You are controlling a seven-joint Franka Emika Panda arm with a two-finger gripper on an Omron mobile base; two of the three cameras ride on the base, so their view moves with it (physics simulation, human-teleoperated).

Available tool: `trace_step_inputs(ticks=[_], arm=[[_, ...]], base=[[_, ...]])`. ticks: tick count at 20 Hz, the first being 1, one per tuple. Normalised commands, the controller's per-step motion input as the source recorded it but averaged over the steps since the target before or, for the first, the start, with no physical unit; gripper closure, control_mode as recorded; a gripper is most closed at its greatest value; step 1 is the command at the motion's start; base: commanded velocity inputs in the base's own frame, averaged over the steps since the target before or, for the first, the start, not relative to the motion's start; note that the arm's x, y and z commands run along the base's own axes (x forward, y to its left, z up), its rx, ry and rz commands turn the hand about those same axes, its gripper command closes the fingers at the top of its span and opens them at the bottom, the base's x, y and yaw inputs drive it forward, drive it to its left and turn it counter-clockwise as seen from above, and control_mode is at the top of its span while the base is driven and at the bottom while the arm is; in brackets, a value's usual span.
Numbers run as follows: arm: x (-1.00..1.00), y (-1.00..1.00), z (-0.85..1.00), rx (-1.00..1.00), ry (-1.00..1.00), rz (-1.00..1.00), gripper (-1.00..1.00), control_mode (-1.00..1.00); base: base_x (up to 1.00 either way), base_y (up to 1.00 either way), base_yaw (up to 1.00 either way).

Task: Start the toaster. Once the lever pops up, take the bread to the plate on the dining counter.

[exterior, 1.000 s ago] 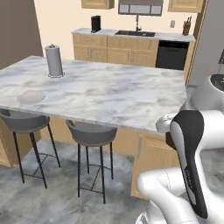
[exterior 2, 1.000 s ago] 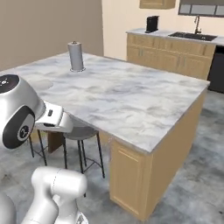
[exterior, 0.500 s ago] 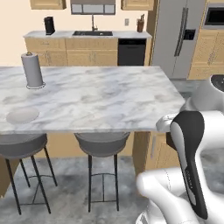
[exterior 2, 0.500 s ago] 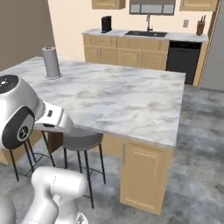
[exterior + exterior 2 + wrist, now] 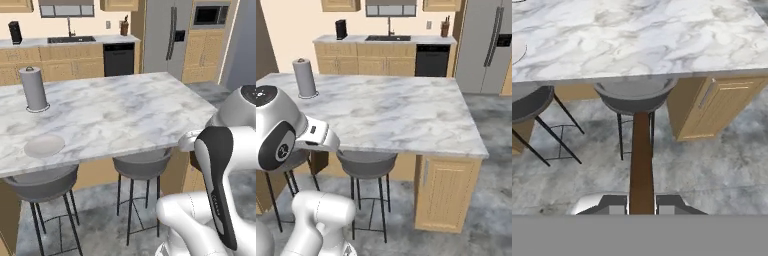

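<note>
The bread (image 5: 641, 160) stands edge-on between the fingers of the gripper (image 5: 641, 204), which is clenched on it and carries it below the near edge of the bench (image 5: 125, 110), presumably for transfer. The plate (image 5: 44, 145) lies bare near the bench's near-left edge, beside a paper-towel roll (image 5: 33, 89).

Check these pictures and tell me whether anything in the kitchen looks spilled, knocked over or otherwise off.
Nothing stands out. The bread sits edge-on between the jaws of the gripper. The plate lies flat on the dining counter, and the paper towel roll stands upright. The two stools are tucked under the counter's edge.
</note>
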Motion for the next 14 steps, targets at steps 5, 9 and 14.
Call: trace_step_inputs(ticks=[5,9,14], arm=[[0.0,0.0,0.0,0.0,0.0,0.0,1.0,1.0],[0.0,0.0,0.0,0.0,0.0,0.0,1.0,1.0],[0.0,0.0,0.0,0.0,0.0,0.0,1.0,1.0]], base=[[0.04,1.0,-0.32],[0.23,1.0,-0.16],[0.58,0.81,0.08]])
